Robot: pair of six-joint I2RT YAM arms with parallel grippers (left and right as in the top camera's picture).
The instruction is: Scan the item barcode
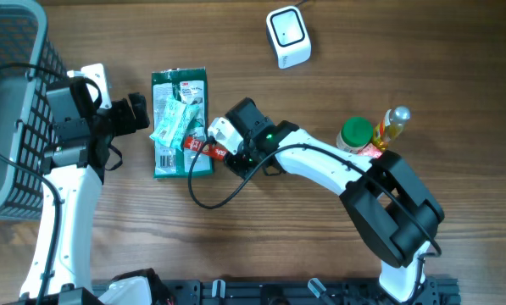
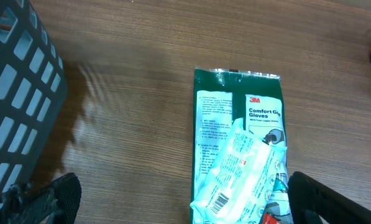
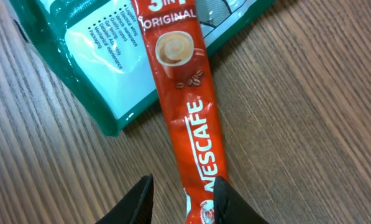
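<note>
A red Nescafe stick sachet (image 3: 185,106) lies flat on the wood, its far end resting on a green 3M glove pack (image 3: 104,68). My right gripper (image 3: 182,186) straddles the sachet's near end with its jaws open; a gap shows beside the left finger, while the right finger is at the sachet's edge. In the overhead view the sachet (image 1: 203,147) sits by the right gripper (image 1: 212,146). My left gripper (image 2: 188,199) hangs wide open just left of a light-blue packet (image 2: 241,168), whose barcode (image 2: 219,200) faces up. The white scanner (image 1: 288,36) stands at the far side.
A grey-blue plastic basket (image 1: 7,102) fills the left edge, close to the left arm. A green-lidded jar (image 1: 356,134) and a yellow oil bottle (image 1: 392,125) stand to the right, beside the right arm. The glove pack (image 1: 180,85) lies mid-table.
</note>
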